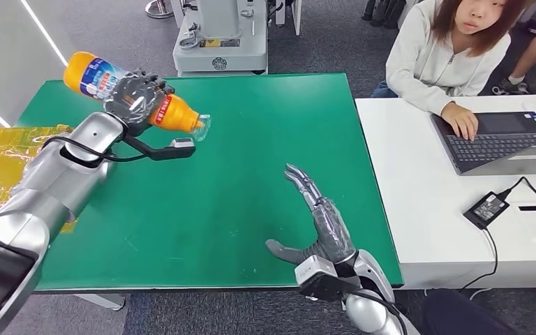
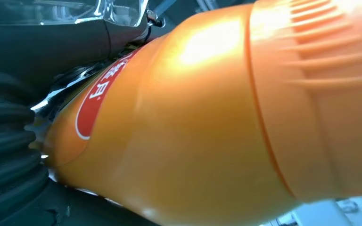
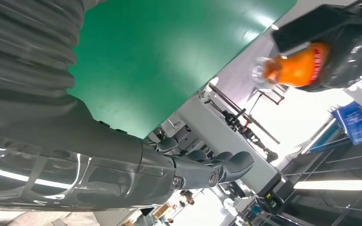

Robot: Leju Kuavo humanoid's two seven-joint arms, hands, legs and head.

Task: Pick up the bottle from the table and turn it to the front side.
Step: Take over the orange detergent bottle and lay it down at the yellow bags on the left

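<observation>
The left hand [image 1: 134,98] grips the orange bottle [image 1: 98,78] around its middle, holding it on its side in the air above the far left part of the green table [image 1: 237,160]. The right hand [image 1: 319,222] hovers open, fingers extended, over the near right edge, bare green between them.

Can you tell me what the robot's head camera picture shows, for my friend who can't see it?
The robot's left hand holds an orange bottle on its side above a green table, clear cap pointing right. Its right hand hovers open near the table's front edge. A person types on a laptop at a white desk to the right.
</observation>
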